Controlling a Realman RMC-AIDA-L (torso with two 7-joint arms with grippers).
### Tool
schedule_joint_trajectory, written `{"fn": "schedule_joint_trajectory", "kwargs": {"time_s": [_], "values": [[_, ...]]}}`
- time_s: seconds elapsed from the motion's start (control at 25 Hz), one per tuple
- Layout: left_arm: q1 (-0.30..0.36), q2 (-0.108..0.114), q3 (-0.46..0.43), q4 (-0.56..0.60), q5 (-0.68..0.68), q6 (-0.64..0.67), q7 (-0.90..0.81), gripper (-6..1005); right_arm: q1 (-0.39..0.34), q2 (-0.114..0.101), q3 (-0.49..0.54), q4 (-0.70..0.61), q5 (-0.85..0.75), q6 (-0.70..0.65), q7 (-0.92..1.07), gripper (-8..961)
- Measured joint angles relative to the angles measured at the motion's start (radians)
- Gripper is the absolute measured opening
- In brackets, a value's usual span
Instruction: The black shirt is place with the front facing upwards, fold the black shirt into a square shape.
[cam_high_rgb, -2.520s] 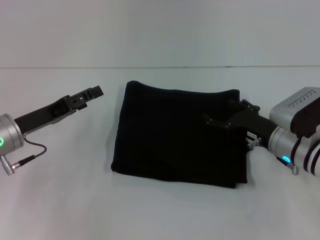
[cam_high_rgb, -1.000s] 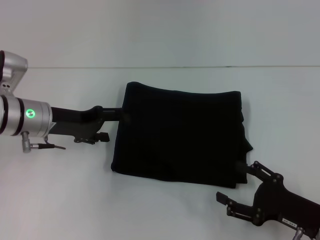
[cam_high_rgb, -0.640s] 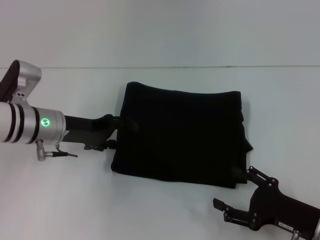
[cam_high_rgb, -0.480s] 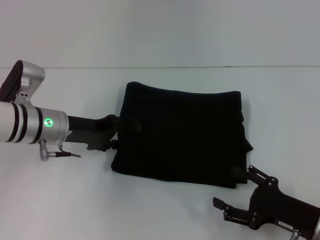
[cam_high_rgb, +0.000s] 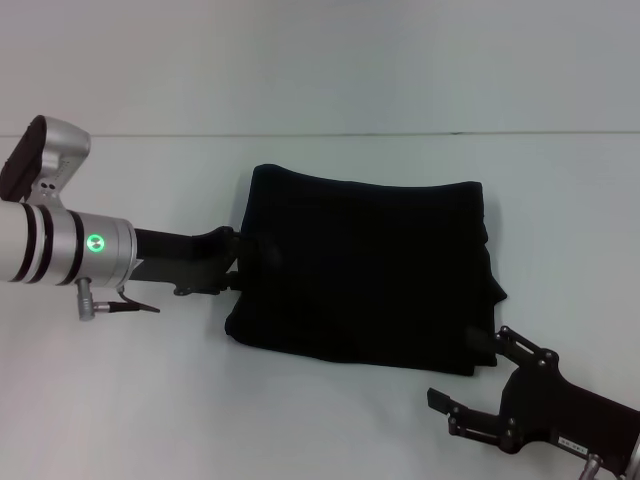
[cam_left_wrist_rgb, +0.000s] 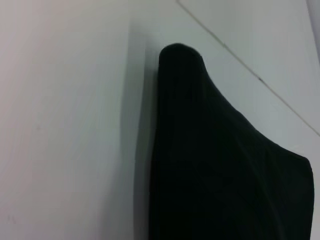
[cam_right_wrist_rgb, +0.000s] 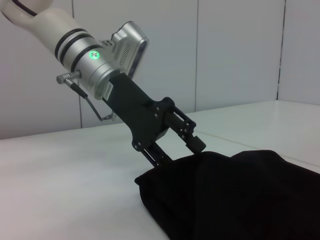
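Observation:
The black shirt (cam_high_rgb: 365, 270) lies folded into a rough square on the white table, plain black side up, no lettering showing. It also shows in the left wrist view (cam_left_wrist_rgb: 215, 170) and the right wrist view (cam_right_wrist_rgb: 235, 195). My left gripper (cam_high_rgb: 243, 262) is at the middle of the shirt's left edge. The right wrist view shows this left gripper (cam_right_wrist_rgb: 180, 152) open, with one finger just above the cloth and the other at the edge. My right gripper (cam_high_rgb: 468, 368) is open and empty just off the shirt's near right corner, above the table.
The white table (cam_high_rgb: 150, 400) surrounds the shirt on all sides. Its far edge meets a pale wall (cam_high_rgb: 320, 60) behind the shirt. The left arm's silver wrist (cam_high_rgb: 60, 245) hangs over the table's left part.
My left gripper has come in from the left to the shirt's left edge. My right gripper has left the shirt's right side and now sits by its near right corner.

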Motion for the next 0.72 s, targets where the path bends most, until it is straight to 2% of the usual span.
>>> {"fn": "schedule_joint_trajectory", "kwargs": {"time_s": [0.08, 0.52, 0.6, 0.72], "values": [[0.002, 0.0, -0.002, 0.0, -0.001, -0.004, -0.001, 716, 0.001, 0.0, 0.0, -0.002, 0.0, 0.0, 0.006, 949], [-0.003, -0.004, 0.025, -0.004, 0.005, -0.008, 0.008, 475, 0.004, 0.0, 0.002, -0.007, 0.003, -0.003, 0.008, 950], [-0.003, -0.006, 0.026, -0.003, 0.005, -0.008, 0.01, 245, 0.004, 0.0, 0.002, -0.007, 0.004, -0.003, 0.008, 950], [-0.002, -0.009, 0.026, -0.002, 0.005, -0.008, 0.014, 141, 0.004, 0.0, 0.002, -0.008, 0.004, -0.002, 0.008, 950]]}}
